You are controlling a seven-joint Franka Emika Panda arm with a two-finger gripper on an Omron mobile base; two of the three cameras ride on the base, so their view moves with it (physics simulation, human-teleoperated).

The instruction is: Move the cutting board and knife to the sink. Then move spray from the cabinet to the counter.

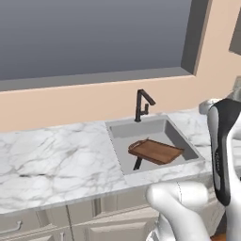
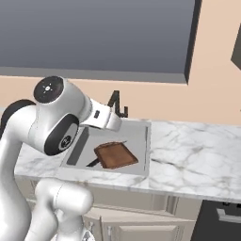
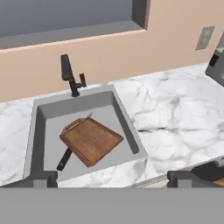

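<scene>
The dark reddish-brown cutting board (image 3: pixel 91 141) lies tilted inside the grey sink (image 3: pixel 38 109), its handle toward the faucet. The knife lies under it: its black handle (image 3: pixel 64 159) sticks out at the near side and its blade tip shows by the far edge. Board (image 1: pixel 155 151) and knife handle (image 1: pixel 137 164) also sit in the sink (image 1: pixel 117 128) from the left side, and board (image 2: pixel 116 155) and handle (image 2: pixel 92 163) from the right. My gripper (image 3: pixel 113 179) hovers open above the sink's near edge, holding nothing. White marble counter (image 3: pixel 175 113) flanks the sink. The spray is out of view.
A black faucet (image 1: pixel 142 104) stands behind the sink, below a large window (image 1: pixel 94 37). A wall outlet (image 3: pixel 204 37) and a dark grey object (image 3: pixel 216 65) sit at the right. My white arm (image 2: pixel 56 122) reaches over the sink. A dark appliance front (image 2: pixel 226 216) is below the counter.
</scene>
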